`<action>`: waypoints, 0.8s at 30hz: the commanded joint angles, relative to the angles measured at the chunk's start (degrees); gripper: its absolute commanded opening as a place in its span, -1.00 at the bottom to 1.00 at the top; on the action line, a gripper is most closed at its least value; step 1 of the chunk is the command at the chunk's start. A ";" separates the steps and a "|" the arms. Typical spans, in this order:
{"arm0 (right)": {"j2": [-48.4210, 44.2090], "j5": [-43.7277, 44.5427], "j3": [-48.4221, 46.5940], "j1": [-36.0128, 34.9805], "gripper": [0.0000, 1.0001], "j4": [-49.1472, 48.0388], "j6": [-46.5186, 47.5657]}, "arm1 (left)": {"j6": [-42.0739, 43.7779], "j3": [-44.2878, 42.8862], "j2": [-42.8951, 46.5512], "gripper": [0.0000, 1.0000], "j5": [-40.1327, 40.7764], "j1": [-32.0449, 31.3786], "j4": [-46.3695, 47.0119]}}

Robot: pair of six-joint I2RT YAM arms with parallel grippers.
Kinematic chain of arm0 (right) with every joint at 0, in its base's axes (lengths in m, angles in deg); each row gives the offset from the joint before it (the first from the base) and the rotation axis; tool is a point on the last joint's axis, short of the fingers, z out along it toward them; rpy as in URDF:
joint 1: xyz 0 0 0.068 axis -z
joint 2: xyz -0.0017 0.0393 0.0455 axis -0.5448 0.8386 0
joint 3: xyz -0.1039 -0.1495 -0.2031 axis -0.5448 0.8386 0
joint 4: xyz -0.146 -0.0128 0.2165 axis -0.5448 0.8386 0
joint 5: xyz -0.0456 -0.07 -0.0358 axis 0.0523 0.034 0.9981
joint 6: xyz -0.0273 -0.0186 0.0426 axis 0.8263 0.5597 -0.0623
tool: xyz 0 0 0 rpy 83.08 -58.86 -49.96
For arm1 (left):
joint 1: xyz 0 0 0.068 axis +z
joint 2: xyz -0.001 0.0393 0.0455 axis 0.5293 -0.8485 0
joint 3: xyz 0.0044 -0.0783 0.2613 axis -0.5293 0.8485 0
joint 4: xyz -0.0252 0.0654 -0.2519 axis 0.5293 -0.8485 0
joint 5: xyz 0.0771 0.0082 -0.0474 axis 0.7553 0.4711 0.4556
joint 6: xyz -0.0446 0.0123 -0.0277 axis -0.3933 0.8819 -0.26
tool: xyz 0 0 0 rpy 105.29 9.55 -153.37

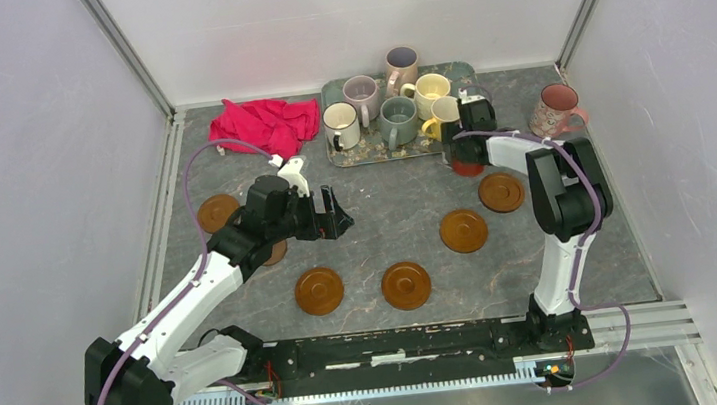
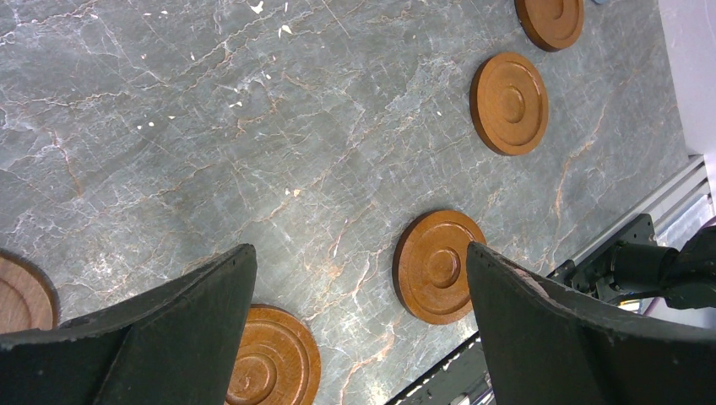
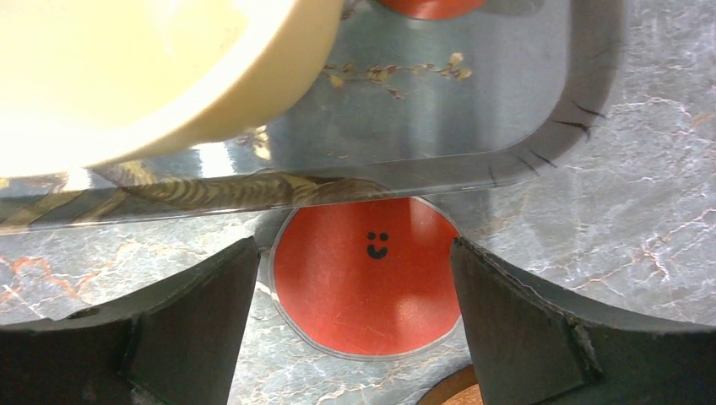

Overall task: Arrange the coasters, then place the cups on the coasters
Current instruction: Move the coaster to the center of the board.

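Note:
Several amber coasters lie on the marble table: (image 1: pixel 218 213), (image 1: pixel 318 290), (image 1: pixel 405 285), (image 1: pixel 463 231), (image 1: pixel 501 191). A red coaster (image 3: pixel 367 283) with a smiley face lies flat just in front of the tray rim (image 3: pixel 405 173). My right gripper (image 3: pixel 353 249) hangs open above it, a finger on either side. Several cups stand on the teal tray (image 1: pixel 380 156); a yellow cup (image 3: pixel 152 67) is nearest. A pink floral cup (image 1: pixel 556 109) stands on the table at the right. My left gripper (image 2: pixel 361 253) is open and empty above bare table between two amber coasters (image 2: pixel 439 266), (image 2: pixel 272 359).
A red cloth (image 1: pixel 264 124) lies bunched at the back left, beside the tray. A dark coaster (image 1: pixel 278 254) peeks from under my left arm. White walls close in the table on three sides; the arm bases' rail (image 1: pixel 400 344) runs along the near edge.

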 commanded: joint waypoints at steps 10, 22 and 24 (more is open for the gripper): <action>-3.02 0.05 -2.06 -2.76 0.96 6.38 0.02 | 1.70 0.30 0.24 0.99 -0.83 0.28 2.26; -4.05 -1.32 -1.05 -0.32 0.96 5.06 0.31 | 1.74 0.55 0.82 0.99 -0.65 0.29 2.09; -3.75 -1.64 -0.88 0.47 0.96 4.79 0.35 | 1.74 0.48 0.80 0.99 -0.75 0.26 2.07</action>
